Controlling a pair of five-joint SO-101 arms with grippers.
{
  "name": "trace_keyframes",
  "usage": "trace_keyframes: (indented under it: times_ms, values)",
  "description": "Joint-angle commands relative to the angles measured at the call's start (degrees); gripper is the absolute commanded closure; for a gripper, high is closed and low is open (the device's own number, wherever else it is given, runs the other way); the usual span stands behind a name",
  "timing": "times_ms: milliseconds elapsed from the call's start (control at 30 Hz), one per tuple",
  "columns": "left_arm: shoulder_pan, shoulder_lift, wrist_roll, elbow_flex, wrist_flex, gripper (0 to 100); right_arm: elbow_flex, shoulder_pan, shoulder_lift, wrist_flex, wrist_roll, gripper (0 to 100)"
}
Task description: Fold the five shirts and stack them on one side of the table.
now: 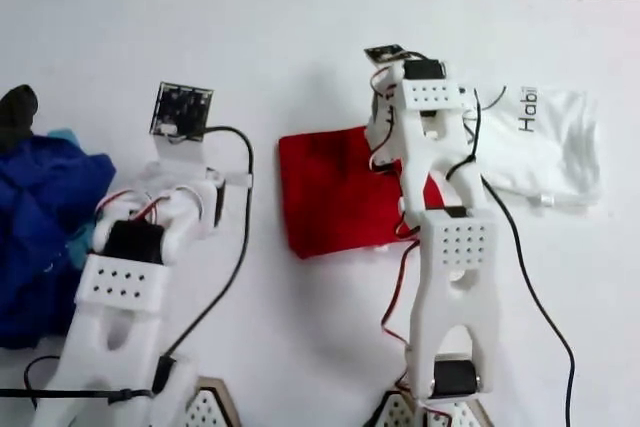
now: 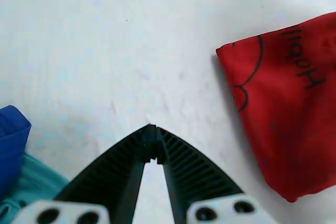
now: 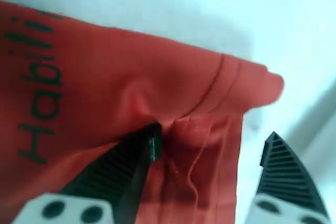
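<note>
Right wrist view: we see right gripper (image 3: 212,145) open, straddling the edge of the red shirt (image 3: 94,87) at the middle of the table (image 1: 300,47), one finger (image 3: 131,161) on cloth; left wrist view: left gripper (image 2: 152,132) closed.

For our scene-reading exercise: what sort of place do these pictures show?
Likely a robotics lab bench: the left arm and right arm, wiring exposed, stand at a white table bearing a red shirt, a white shirt and a blue clothes heap.
</note>
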Motion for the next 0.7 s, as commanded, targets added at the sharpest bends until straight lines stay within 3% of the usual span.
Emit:
trace_keyframes:
  times_ms: [0, 233, 433, 667]
  values:
    - [-0.44, -1.49, -0.35, -0.31, 0.18, 97, -0.88, -0.66, 3.21, -1.27, 0.35, 69.3]
    - [-0.44, -1.49, -0.35, -0.31, 0.18, 97, -0.97, -5.05, 4.35, 2.42, 0.79, 69.6]
    - [-0.53, -1.85, -0.35, -0.31, 0.26, 97, -0.97, -7.43, 4.35, 3.65, 0.97, 84.1]
    - [-1.85, -1.85, -0.35, -0.31, 0.26, 97, -1.85, -7.60, 3.74, 4.97, 0.97, 84.7]
